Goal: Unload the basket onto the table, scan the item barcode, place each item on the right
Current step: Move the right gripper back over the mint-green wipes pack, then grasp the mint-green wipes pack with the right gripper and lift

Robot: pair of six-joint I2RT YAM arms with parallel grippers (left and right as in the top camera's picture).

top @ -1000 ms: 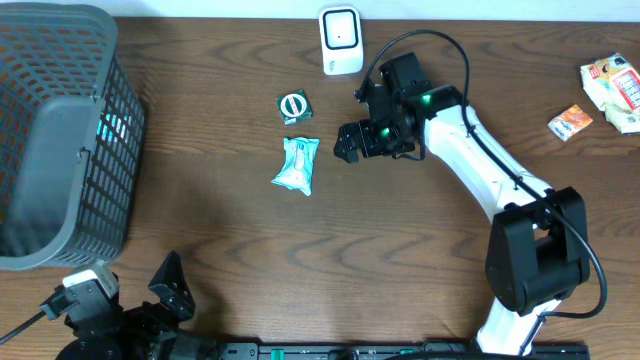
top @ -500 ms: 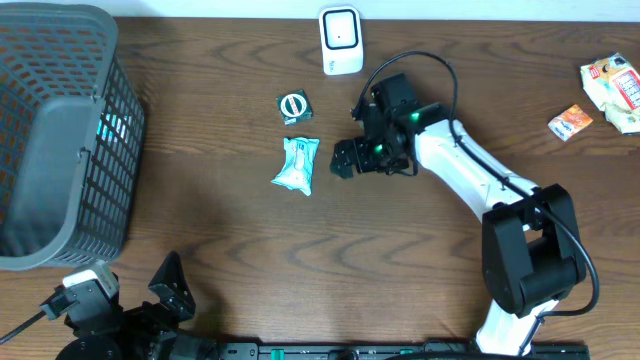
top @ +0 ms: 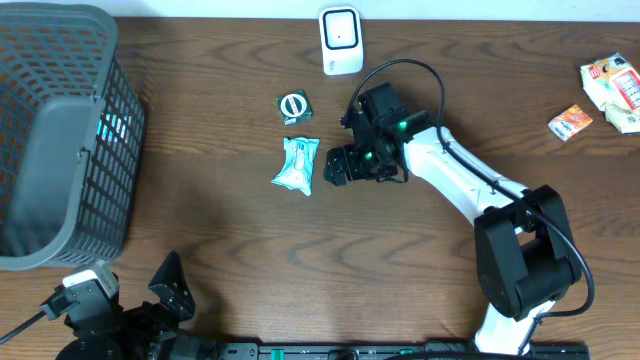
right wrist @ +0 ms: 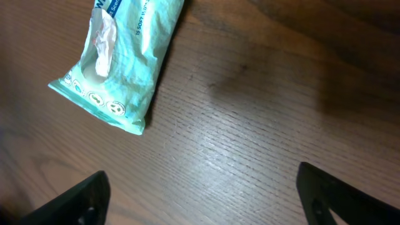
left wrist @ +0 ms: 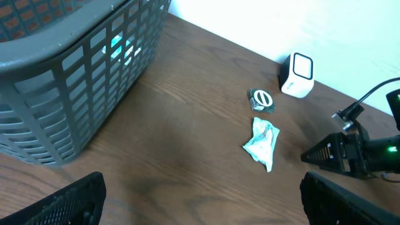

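Observation:
A teal pack of wipes (top: 296, 165) lies flat on the brown table, also seen in the left wrist view (left wrist: 262, 142) and at the top left of the right wrist view (right wrist: 125, 56). My right gripper (top: 338, 165) hovers just right of the pack, open, with only bare wood between its fingers (right wrist: 209, 194). A white scanner (top: 341, 40) stands at the table's far edge, behind the pack. My left gripper (left wrist: 201, 200) is open and empty at the near left corner, far from the pack.
A small square green-and-white item (top: 294, 105) lies between the pack and the scanner. A large grey basket (top: 60, 140) fills the left side. Snack packets (top: 612, 90) and a small orange packet (top: 570, 122) lie at the far right.
My right arm has swung left and nearer, bringing its gripper close beside the wipes pack. The pack and the left arm have not moved.

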